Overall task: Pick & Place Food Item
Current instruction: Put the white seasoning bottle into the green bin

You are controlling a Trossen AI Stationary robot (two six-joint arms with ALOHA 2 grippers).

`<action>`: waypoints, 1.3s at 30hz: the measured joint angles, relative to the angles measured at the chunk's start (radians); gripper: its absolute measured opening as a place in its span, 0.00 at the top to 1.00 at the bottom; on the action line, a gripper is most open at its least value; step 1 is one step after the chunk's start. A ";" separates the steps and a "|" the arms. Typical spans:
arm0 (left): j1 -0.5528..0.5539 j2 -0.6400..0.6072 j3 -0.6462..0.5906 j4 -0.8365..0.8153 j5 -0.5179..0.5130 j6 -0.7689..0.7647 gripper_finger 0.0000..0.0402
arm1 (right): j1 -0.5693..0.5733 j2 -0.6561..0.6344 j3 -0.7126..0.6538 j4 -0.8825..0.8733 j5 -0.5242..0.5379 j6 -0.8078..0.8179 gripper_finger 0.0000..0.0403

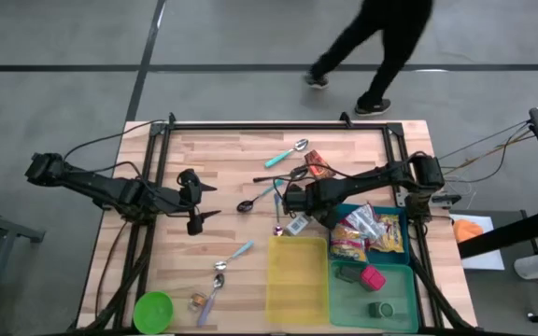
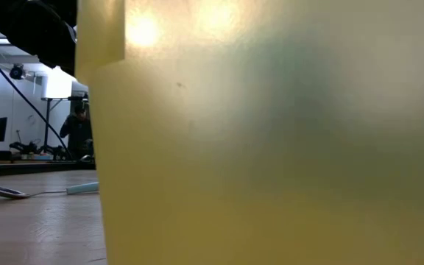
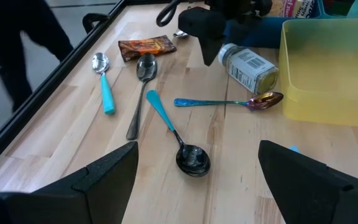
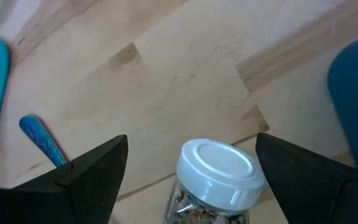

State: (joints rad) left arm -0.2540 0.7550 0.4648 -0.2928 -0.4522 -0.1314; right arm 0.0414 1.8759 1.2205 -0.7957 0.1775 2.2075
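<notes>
Your right gripper (image 4: 191, 171) is hanging at the centre of the high view with its jaws spread wide, straddling the white-capped spice jar (image 4: 215, 177) that is lying on its side on the wooden table (image 1: 222, 187); neither finger is touching it. The jar is sitting just above the yellow bin's (image 1: 297, 277) upper edge and beside the blue bin (image 1: 402, 217) holding snack packets (image 1: 367, 233). Left of centre, your left gripper (image 1: 199, 198) is waiting with jaws released, holding nothing. Crowding the jar in the left wrist view are an iridescent spoon (image 3: 235, 102), a blue-handled black spoon (image 3: 178, 137), a teal spoon (image 3: 104, 81), a dark spoon (image 3: 140, 87) and a brown wrapper (image 3: 146, 47). At the top of the high view, a person (image 1: 372, 47) is walking past.
</notes>
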 joint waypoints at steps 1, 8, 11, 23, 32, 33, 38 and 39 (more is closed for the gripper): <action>0.000 0.000 0.000 0.000 0.000 0.000 0.16 | 0.000 0.000 0.000 -0.006 -0.001 0.006 0.13; 0.000 0.000 0.000 0.000 0.000 0.000 0.16 | 0.007 -0.009 0.001 -0.036 -0.056 0.040 0.13; 0.000 0.000 0.000 0.000 0.000 0.000 0.16 | 0.022 -0.009 0.006 -0.017 -0.103 0.119 0.13; 0.000 0.000 0.000 0.000 0.000 0.000 0.16 | 0.033 -0.010 0.000 0.041 -0.099 0.160 0.13; 0.000 0.000 0.000 0.000 0.000 0.000 0.16 | 0.032 -0.011 -0.033 0.050 -0.070 0.174 0.13; 0.000 0.000 0.000 0.000 0.000 0.000 0.16 | 0.032 -0.011 -0.035 0.053 -0.070 0.174 0.13; 0.000 0.000 0.000 0.000 0.000 0.000 0.16 | 0.032 -0.013 -0.041 0.069 -0.072 0.172 0.13; 0.000 0.000 0.000 0.000 0.000 0.000 0.16 | 0.032 -0.013 -0.039 0.069 -0.072 0.171 0.13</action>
State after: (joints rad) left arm -0.2539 0.7549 0.4648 -0.2925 -0.4520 -0.1314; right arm 0.0737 1.8628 1.1812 -0.7271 0.1055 2.3788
